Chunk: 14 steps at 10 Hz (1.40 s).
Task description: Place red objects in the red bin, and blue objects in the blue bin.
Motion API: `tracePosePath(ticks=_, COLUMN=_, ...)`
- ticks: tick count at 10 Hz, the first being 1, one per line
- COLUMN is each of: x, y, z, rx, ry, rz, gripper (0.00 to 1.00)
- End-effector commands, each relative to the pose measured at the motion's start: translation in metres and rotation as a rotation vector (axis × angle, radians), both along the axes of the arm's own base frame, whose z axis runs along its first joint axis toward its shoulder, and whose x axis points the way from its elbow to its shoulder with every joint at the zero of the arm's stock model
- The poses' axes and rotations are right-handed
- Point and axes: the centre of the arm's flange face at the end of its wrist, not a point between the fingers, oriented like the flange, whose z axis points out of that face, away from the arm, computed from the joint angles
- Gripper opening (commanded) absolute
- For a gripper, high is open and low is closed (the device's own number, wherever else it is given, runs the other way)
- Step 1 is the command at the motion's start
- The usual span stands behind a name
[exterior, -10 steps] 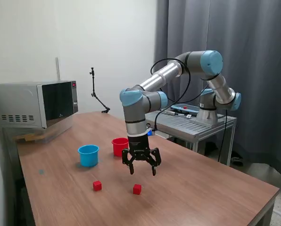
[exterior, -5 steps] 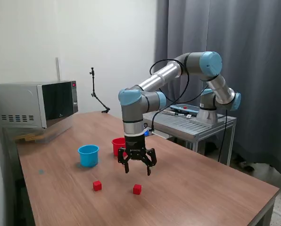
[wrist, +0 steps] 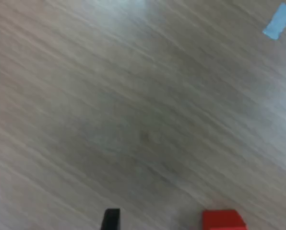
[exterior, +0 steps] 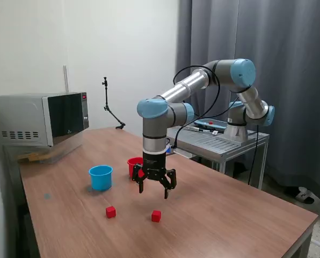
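Since a second ago the claw (exterior: pixel 154 188) has drifted toward the exterior view's left and nearer the red cup (exterior: pixel 135 166), fingers spread and empty. Two red cubes (exterior: pixel 156 216) (exterior: pixel 111 212) sit on the surface (exterior: pixel 230 215), in front of the blue cup (exterior: pixel 101 177). They look light, rigid and smooth-sided; pinching opposite flat faces should hold.

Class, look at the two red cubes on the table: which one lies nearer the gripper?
The red cube on the exterior view's right. It lies almost below the open gripper; the other cube sits further off, toward the blue cup.
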Motion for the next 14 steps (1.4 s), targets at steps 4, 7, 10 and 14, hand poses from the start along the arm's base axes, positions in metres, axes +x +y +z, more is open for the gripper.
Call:
tracePosePath(ticks=4, x=-0.012, y=-0.007, z=-0.013, rx=-0.017, ry=0.018, rz=0.005, gripper=1.0)
tracePosePath(ticks=7, x=-0.013, y=-0.028, z=-0.015, rx=-0.023, ry=0.034, rz=0.028, gripper=1.0)
tracePosePath(ticks=10, x=-0.008, y=-0.049, z=-0.016, rx=-0.039, ry=0.032, rz=0.052, gripper=1.0)
tracePosePath(ticks=14, x=-0.006, y=-0.05, z=-0.023, rx=-0.05, ry=0.024, rz=0.018, gripper=1.0)
